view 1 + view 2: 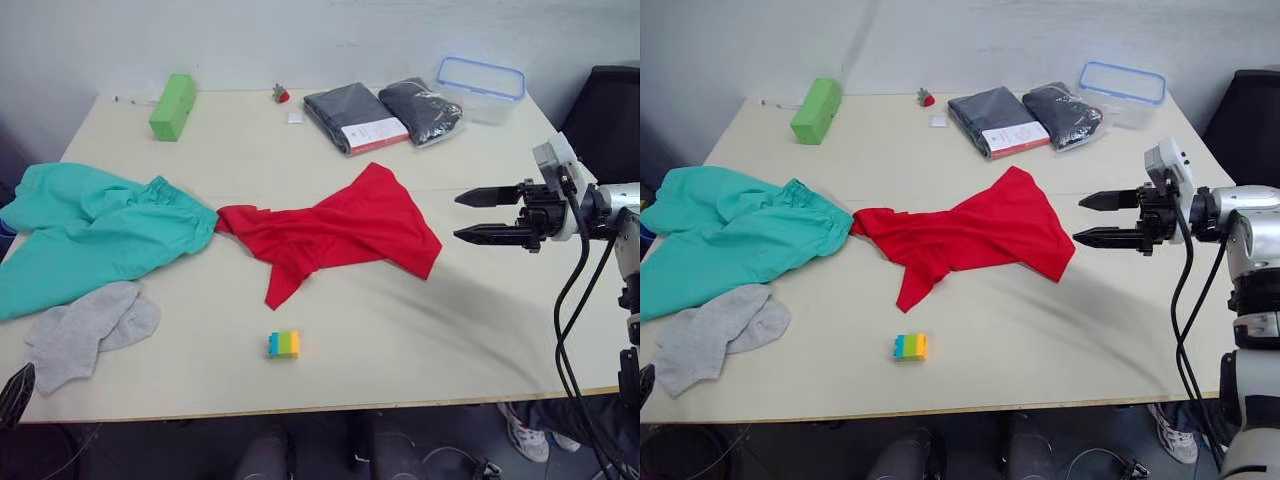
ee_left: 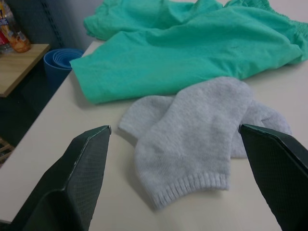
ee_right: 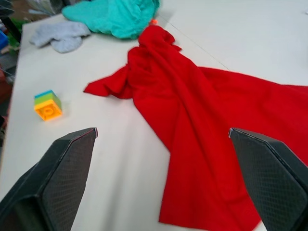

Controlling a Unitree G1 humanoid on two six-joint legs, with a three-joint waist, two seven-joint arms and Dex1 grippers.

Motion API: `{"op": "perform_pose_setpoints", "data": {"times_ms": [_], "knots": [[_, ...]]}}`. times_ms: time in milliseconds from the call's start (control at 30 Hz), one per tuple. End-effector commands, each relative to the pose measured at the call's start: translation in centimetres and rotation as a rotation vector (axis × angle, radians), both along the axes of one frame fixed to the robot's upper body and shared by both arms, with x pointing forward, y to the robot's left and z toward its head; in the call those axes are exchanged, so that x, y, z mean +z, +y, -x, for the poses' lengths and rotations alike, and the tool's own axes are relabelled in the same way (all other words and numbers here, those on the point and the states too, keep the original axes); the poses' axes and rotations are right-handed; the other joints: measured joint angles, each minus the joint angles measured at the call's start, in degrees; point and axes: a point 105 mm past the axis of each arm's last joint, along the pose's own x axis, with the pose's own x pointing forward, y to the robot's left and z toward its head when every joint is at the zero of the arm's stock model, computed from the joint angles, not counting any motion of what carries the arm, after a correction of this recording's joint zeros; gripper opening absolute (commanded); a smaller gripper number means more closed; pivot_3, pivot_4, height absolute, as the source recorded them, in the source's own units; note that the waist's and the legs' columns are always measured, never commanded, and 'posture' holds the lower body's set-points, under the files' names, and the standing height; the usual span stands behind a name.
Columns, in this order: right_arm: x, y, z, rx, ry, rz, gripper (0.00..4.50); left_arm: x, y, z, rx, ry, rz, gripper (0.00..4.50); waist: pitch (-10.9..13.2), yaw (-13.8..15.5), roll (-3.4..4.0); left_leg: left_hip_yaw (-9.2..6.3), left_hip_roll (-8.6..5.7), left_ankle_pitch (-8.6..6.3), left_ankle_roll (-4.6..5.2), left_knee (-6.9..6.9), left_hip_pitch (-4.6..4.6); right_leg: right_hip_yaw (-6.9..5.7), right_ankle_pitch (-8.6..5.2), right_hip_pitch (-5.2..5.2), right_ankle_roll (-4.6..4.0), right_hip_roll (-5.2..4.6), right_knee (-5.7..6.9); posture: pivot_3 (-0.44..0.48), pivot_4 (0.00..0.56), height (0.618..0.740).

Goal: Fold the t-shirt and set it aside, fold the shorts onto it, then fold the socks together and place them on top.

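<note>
The red t-shirt lies crumpled and unfolded in the middle of the table. The teal shorts lie spread at the left edge, their waistband almost touching the shirt. Two grey socks overlap on the table in front of the shorts. My right gripper hovers open just right of the shirt's hem, fingers pointing at it, holding nothing. My left gripper is open at the table's front left corner, facing the socks and shorts, with nothing between its fingers.
A small multicoloured block sits near the front edge. At the back stand a green block, two dark packaged garments, a clear container and a small red object.
</note>
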Motion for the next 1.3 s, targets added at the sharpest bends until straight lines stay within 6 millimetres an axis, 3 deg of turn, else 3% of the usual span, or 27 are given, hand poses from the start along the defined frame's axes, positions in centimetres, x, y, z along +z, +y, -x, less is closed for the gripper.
{"op": "perform_pose_setpoints", "data": {"times_ms": [33,200,367,567,733,833,967,1067,1200,1300], "knots": [[1.2,0.4,1.1,0.082,-0.026,-0.015,4.5,1.7,0.9,0.8,0.053,-0.037,-0.037,4.47,0.0,0.0,0.0,0.01,0.01,0.0,0.0,0.0,-0.01,0.0,0.0,-0.02,0.0,0.0,0.0,0.0,0.15,0.74],[0.6,0.3,1.1,0.08,-0.025,0.004,4.5,1.4,1.1,1.3,0.065,-0.018,-0.027,4.47,0.0,-0.1,0.0,0.23,0.04,-0.02,-0.03,0.0,-0.01,0.05,-0.01,-0.15,-0.01,0.0,0.1,0.0,0.15,0.74],[0.7,1.1,0.9,0.085,-0.08,0.023,4.5,1.0,-1.5,-0.2,-0.066,0.034,-0.04,4.47,0.0,-0.2,0.0,0.4,0.05,-0.02,-0.02,0.0,0.0,0.18,-0.01,-0.24,-0.01,0.04,0.19,0.0,0.15,0.74],[-0.4,5.7,2.9,0.229,-0.128,0.035,4.5,0.6,-7.2,-2.3,-0.427,0.156,-0.063,4.47,0.0,-0.3,-0.01,0.46,0.09,-0.01,-0.09,0.0,0.03,0.26,-0.01,-0.26,-0.01,0.1,0.28,0.0,0.15,0.74],[-3.1,10.7,5.9,0.395,-0.142,0.063,4.5,0.0,-11.3,-1.1,-0.76,0.331,-0.062,4.47,0.0,-0.6,-0.03,0.51,0.13,0.13,-0.44,0.0,0.04,0.26,-0.03,-0.29,-0.05,0.19,0.29,0.0,0.15,0.74],[-5.3,12.7,7.1,0.475,-0.169,0.095,4.5,-0.1,-12.2,-0.6,-0.871,0.414,-0.104,4.47,0.0,-1.1,-0.05,0.55,0.17,0.12,-0.46,0.0,0.08,0.27,-0.07,-0.28,-0.12,0.31,0.31,0.0,0.15,0.74],[-8.7,16.3,6.8,0.514,-0.247,0.115,4.5,0.3,-13.0,-0.3,-1.0,0.472,-0.155,4.47,-0.1,-1.2,-0.14,0.62,0.28,0.14,-0.56,0.01,0.14,0.35,-0.09,-0.26,-0.16,0.67,0.34,0.0,0.15,0.74],[-10.5,17.8,6.8,0.559,-0.273,0.182,4.5,0.6,-13.2,-0.3,-1.045,0.497,-0.183,4.47,-0.1,-1.4,-0.27,0.69,0.35,0.2,-0.67,0.02,0.2,0.45,-0.16,-0.28,-0.28,0.85,0.5,0.0,0.15,0.74],[-9.3,19.6,5.7,0.524,-0.28,0.107,4.5,0.8,-13.3,-0.3,-1.062,0.501,-0.196,4.47,-0.1,-1.5,-0.28,0.72,0.34,0.2,-0.67,0.02,0.21,0.46,-0.22,-0.3,-0.39,0.86,0.56,0.0,0.15,0.74],[-9.6,19.4,6.8,0.563,-0.278,0.129,4.5,1.4,-13.4,-0.4,-1.063,0.486,-0.195,4.47,-0.1,-1.2,-0.29,0.73,0.41,0.2,-0.73,0.02,0.24,0.49,-0.25,-0.32,-0.43,0.82,0.63,0.0,0.15,0.74]]}}
